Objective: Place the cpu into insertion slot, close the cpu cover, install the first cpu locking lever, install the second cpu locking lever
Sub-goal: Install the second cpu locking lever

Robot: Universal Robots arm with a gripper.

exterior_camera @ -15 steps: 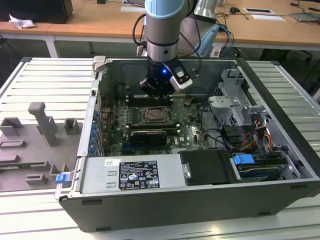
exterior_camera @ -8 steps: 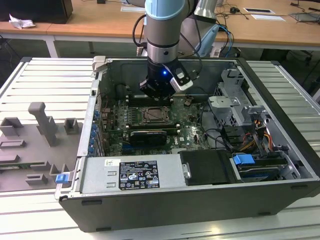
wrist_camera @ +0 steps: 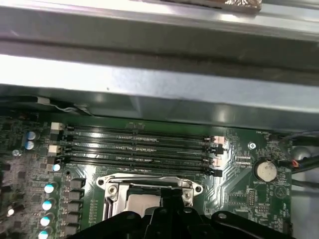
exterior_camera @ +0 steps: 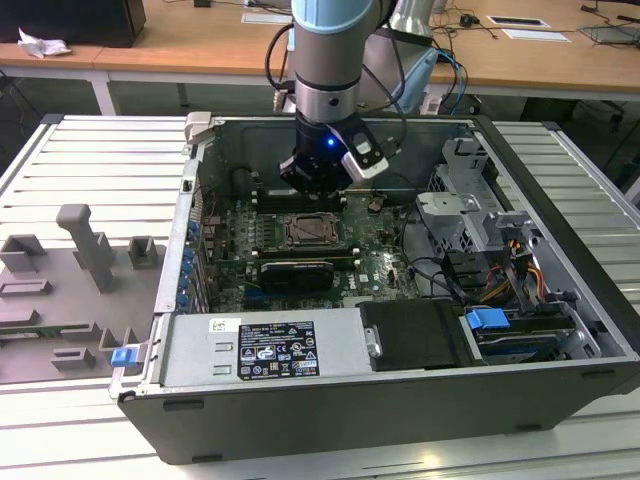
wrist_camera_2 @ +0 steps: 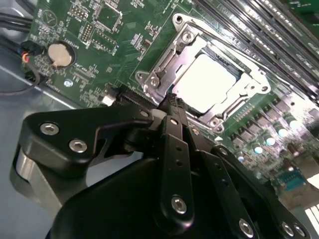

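Observation:
The cpu [wrist_camera_2: 207, 82] lies flat in the insertion slot [exterior_camera: 308, 232], its pale metal top showing through the cut-out of the cpu cover [wrist_camera_2: 234, 59]. The silvery cover frame is down around the chip, and in the first wrist view its edge [wrist_camera: 149, 180] sits in front of the cpu [wrist_camera: 142, 201]. My gripper [wrist_camera_2: 170, 102] hangs just above the socket's edge with its black fingers together and nothing visible between them. In the exterior view the gripper [exterior_camera: 318, 185] is over the board, between the memory slots and the socket.
Long black memory slots [wrist_camera: 139, 149] run beside the socket, with the case wall [wrist_camera: 149, 84] beyond them. A coin battery [wrist_camera_2: 59, 54] sits on the board. An expansion card [exterior_camera: 297, 272], power supply [exterior_camera: 265, 345] and drive cage [exterior_camera: 470, 200] crowd the case. Grey fixtures [exterior_camera: 85, 245] stand on the table outside.

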